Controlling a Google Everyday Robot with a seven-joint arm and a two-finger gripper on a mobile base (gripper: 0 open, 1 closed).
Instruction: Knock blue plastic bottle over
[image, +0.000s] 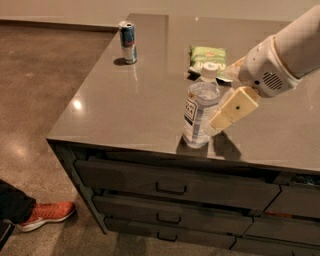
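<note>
The blue plastic bottle (199, 110) is clear and bluish with a white cap and a white-and-blue label. It stands upright near the front edge of the grey countertop (130, 105). My gripper (221, 120) reaches in from the right, low over the counter. Its cream tip is right against the bottle's right side at about mid-height. The white arm behind it runs up to the top right corner.
A slim blue-and-silver drink can (128, 42) stands at the counter's back left. A green snack bag (207, 56) lies behind the bottle. Dark drawers (170, 187) sit under the counter. A person's red shoe (46, 213) is on the floor at lower left.
</note>
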